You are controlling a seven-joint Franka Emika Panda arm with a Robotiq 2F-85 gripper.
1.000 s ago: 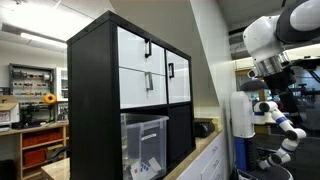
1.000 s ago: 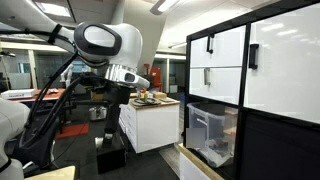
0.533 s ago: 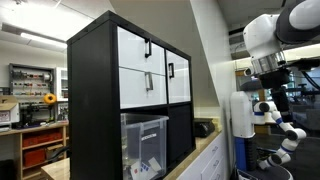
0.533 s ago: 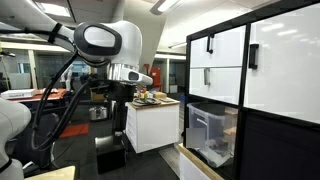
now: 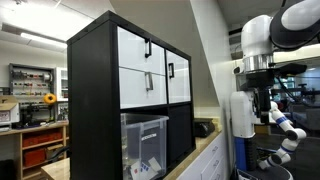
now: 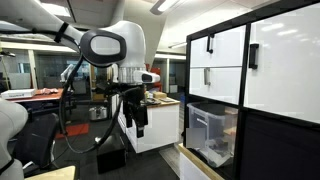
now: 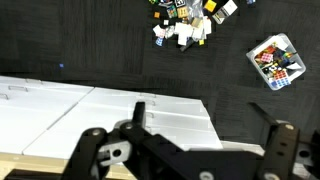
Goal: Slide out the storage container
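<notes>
Currently on record.

Item 1: storage container [image 5: 146,142]. Clear plastic with a thick rim, seated in a lower cubby of the black cabinet [image 5: 92,110], directly below the white drawers [image 5: 140,70] with black and silver handles. Papers or small objects show faintly through its wall. Both exterior views show it inside the cubby.

Item 2: cabinet. It stands on a light-topped bench [image 5: 203,152].

Item 3: robot arm [image 6: 112,44]. White, out in the open room, well apart from the cabinet.

Item 4: gripper [image 6: 138,118]. It hangs downward below the arm's wrist, touches nothing and is well apart from the cabinet and the container. In the wrist view the jaws are spread wide, the fingers [image 7: 92,148] are dark, and nothing is between them.

Item 5: ground under the gripper, wrist view. A white flat surface [image 7: 90,108] borders dark carpet [image 7: 80,40]. On the carpet lie a heap of small mixed objects [image 7: 190,25] and, near it, a small clear tub [image 7: 275,60] of coloured pieces.
</notes>
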